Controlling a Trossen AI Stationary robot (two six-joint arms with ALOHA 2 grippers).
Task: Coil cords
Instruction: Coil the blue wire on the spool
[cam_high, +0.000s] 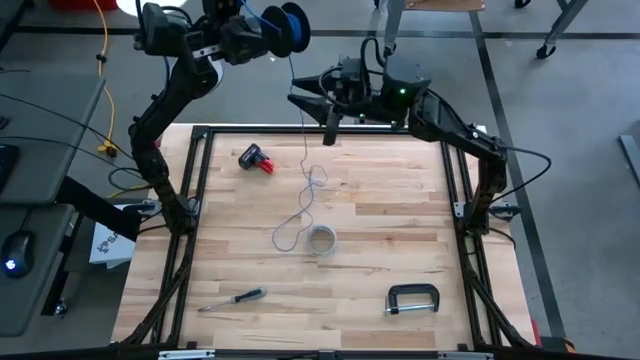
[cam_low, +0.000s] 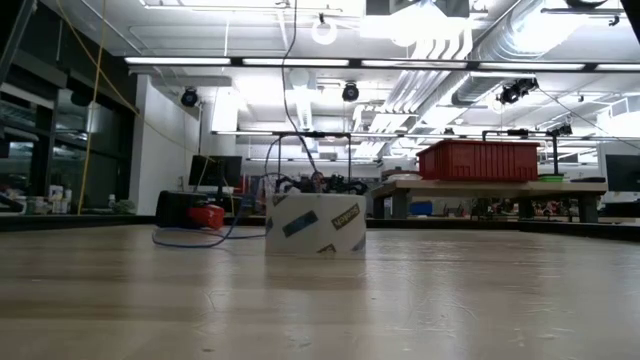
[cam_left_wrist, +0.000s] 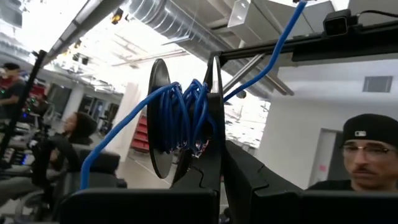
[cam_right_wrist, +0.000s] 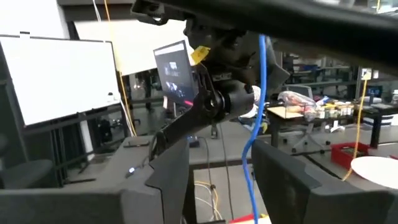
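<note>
Tape roll (cam_low: 315, 223), white, sat nearest your low camera, mid-table, with loops of the cord lying just beside and behind it.

Item: blue cord (cam_high: 305, 160). It ran from a black spool (cam_high: 291, 27) beyond the far edge of the table (cam_high: 400, 215), down across the far rail, and ended in slack loops on the wood beside the tape roll. Several turns were already wound on the spool (cam_left_wrist: 180, 118). Handling, as you should have judged it: light, limp, string-thin, likely to slip through a loose pinch and to snag on the frame rail.

Item: left gripper (cam_high: 240, 40). Clenched on the spool, raised above the far-left corner.

Item: right gripper (cam_high: 330, 128). Fingers parted around the hanging cord (cam_right_wrist: 255, 124), over the far edge; whether the pads touched it could not be made out.

Best hold: the taut hanging stretch between spool and table, not the loose loops.

Room: red-and-black tool (cam_high: 256, 158) near the cord at the far left; screwdriver (cam_high: 232, 298) and clamp (cam_high: 412, 299) lay well apart along the near side. Mid-table wood around the loops was open.
</note>
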